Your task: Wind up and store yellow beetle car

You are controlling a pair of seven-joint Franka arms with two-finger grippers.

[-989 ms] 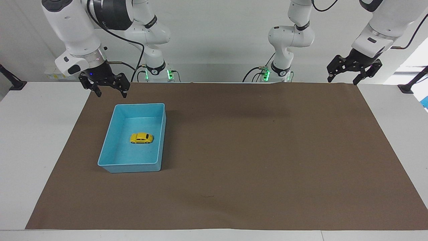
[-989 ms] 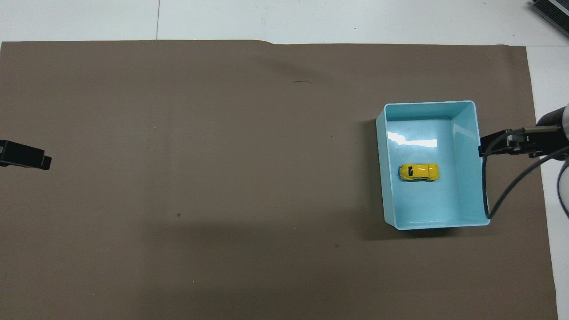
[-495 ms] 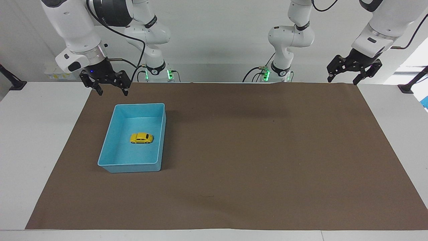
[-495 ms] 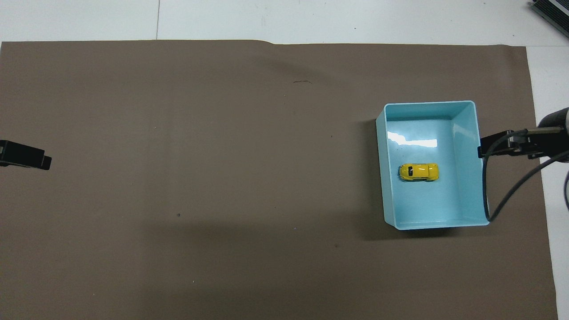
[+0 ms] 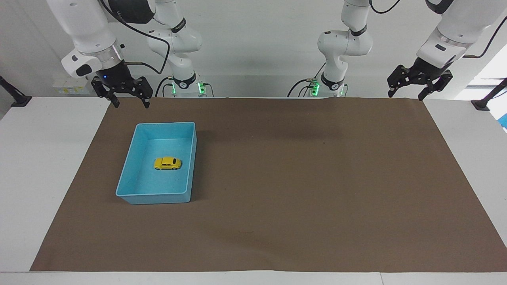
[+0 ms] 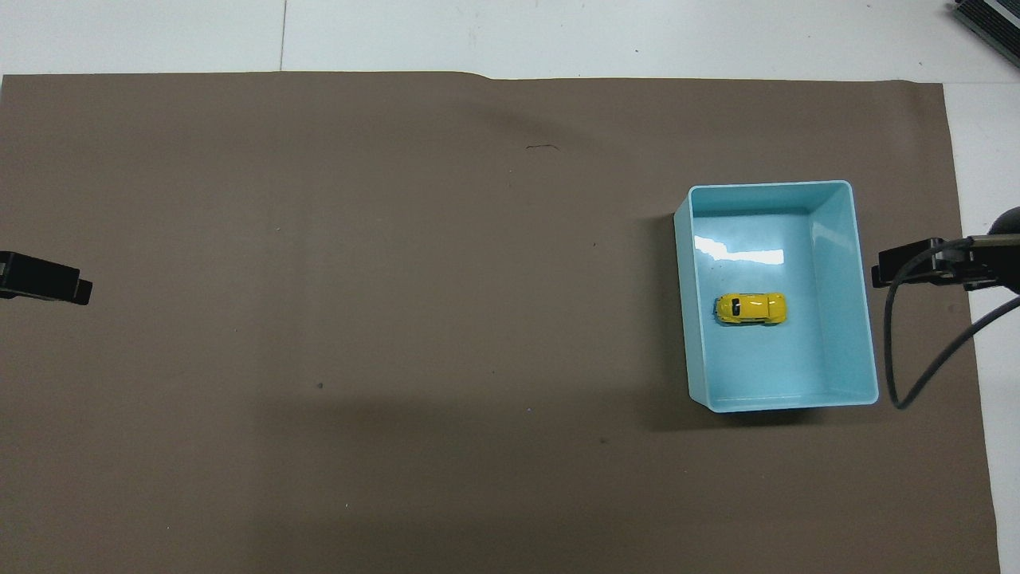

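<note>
The yellow beetle car sits on its wheels on the floor of the blue bin, near the bin's middle. It also shows in the overhead view, inside the bin. My right gripper is open and empty. It hangs high over the strip of mat beside the bin, toward the right arm's end of the table, and shows at the overhead view's edge. My left gripper is open and empty, raised over the mat's edge at the left arm's end, and waits.
A brown mat covers most of the white table. The bin stands on the mat toward the right arm's end. A cable hangs from the right wrist beside the bin.
My right gripper has barely moved. The car, the bin and the left gripper have not moved.
</note>
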